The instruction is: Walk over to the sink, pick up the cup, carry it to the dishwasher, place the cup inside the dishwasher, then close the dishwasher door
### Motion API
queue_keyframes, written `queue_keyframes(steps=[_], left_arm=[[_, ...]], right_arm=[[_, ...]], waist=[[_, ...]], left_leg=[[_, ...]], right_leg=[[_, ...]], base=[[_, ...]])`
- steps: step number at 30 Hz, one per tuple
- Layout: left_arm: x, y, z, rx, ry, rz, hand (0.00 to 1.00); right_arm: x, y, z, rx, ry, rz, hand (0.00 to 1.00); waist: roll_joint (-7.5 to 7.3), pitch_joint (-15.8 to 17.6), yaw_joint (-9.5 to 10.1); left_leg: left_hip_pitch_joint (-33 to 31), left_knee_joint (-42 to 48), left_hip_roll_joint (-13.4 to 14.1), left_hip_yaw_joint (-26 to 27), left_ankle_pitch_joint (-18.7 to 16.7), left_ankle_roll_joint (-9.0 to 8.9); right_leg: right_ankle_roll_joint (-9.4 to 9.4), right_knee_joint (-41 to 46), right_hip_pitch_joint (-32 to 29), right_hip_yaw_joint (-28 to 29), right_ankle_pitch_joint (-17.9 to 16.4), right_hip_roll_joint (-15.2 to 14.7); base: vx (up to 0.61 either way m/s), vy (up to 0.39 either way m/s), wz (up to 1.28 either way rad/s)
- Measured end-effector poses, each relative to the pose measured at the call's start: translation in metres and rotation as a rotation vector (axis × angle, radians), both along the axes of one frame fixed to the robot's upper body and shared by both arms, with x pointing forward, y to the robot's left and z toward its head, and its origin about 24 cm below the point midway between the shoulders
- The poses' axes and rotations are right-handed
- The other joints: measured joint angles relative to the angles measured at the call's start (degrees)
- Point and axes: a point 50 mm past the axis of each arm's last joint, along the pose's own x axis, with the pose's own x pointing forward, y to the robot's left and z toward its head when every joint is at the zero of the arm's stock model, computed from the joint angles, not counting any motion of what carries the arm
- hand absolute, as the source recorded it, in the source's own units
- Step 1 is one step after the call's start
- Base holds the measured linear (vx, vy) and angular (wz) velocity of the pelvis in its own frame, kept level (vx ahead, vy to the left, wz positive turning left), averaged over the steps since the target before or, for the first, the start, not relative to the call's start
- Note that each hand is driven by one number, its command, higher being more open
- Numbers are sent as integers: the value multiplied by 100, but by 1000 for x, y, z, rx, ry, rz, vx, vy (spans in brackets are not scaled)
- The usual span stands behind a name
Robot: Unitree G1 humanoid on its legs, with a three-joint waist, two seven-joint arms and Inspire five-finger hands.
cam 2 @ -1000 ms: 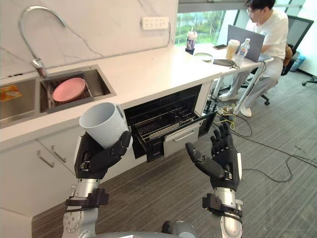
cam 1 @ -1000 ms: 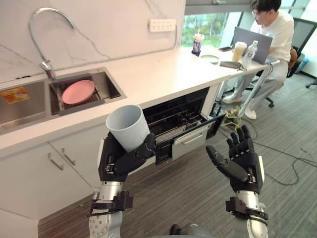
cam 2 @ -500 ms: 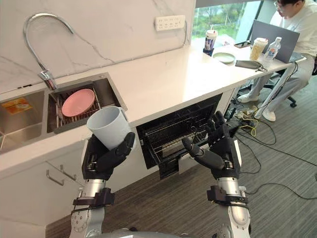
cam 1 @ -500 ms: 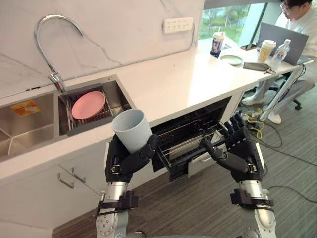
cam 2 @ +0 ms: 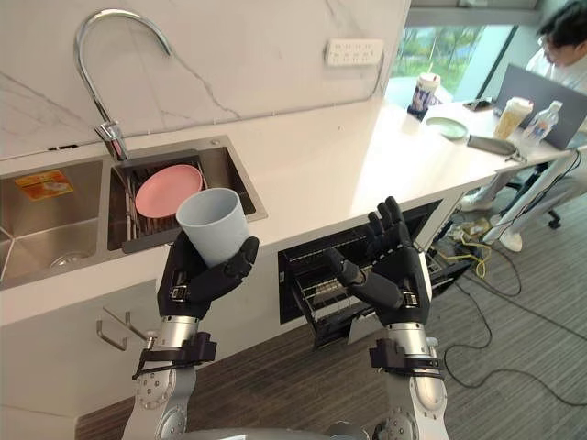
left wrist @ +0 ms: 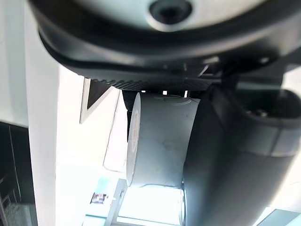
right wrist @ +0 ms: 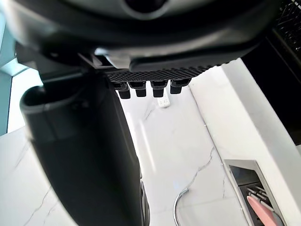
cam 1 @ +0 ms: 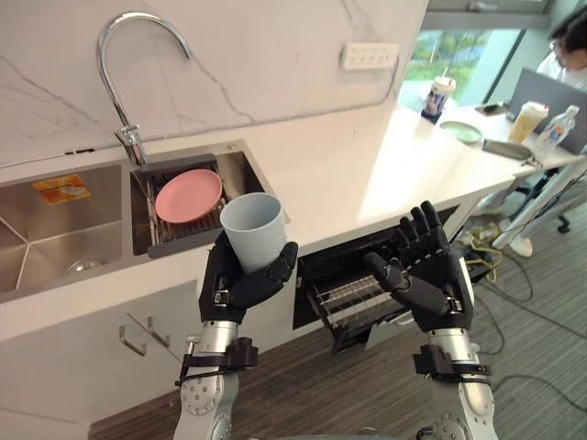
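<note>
Neighbouring cup [cam 1: 252, 229]: pink plate [cam 1: 188, 194], open dishwasher [cam 1: 353, 295].

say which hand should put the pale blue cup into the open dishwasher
Right. The left hand holds the pale blue cup in curled fingers; the right hand is open and empty before the open dishwasher.

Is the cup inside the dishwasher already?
No, the cup is gripped in the left hand, raised in front of the counter and apart from the open dishwasher.
</note>
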Motion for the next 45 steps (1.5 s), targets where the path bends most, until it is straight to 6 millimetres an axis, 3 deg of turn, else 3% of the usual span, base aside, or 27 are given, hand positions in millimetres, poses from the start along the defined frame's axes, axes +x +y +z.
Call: queue_keyframes(steps=[1,3,5,9,13,22,28,45], left_arm=[[3,1,2,30,-14,6,0],[5,0,1,78,-9,14,0],[5,-3,-1,136,-4,27,0],[10,-5,3,249,-24,78,0],[15,-13,7,348,-60,99,0],[13,-37,2,441,-64,38,0],[11,-45,0,469,-64,19,0],[11,-45,2,557,-85,43,0]], right_arm=[[1,1,2,-2,-13,12,100],[2,0,3,-19,-21,27,100],[2,-5,6,-30,-26,38,100],[9,-2,17,15,-85,83,100],[15,13,27,59,-128,198,100],[20,54,25,112,-84,414,100],[22,58,20,123,-30,393,100],[24,64,16,38,43,370,100]], waist=[[-110,35,10],[-119,52,31],[-6,40,43],[-5,42,50],[-4,41,50],[-4,30,89],[5,-170,87],[10,-309,69]], left_leg=[[-52,139,-40,6,-70,-40],[-128,390,-27,14,-229,-117],[-103,423,161,71,-258,-184],[-84,433,348,222,-262,-287],[-14,356,371,333,-266,-296],[5,71,202,315,-119,-236],[20,-104,150,268,-52,-218],[-23,-441,40,137,256,-193]], right_leg=[[-31,-477,67,85,298,28],[265,-1025,356,167,355,72],[221,-1440,536,174,540,294],[119,-1877,655,306,818,544],[99,-2102,757,406,968,592],[158,-2321,751,363,1077,515],[164,-2401,746,296,1109,490],[171,-2440,654,163,1158,444]], base=[[-24,-67,0],[-33,-126,-8],[-15,-113,-20],[5,-74,-26],[-17,-5,-14],[-1,7,1],[24,5,4],[-36,-4,4]])
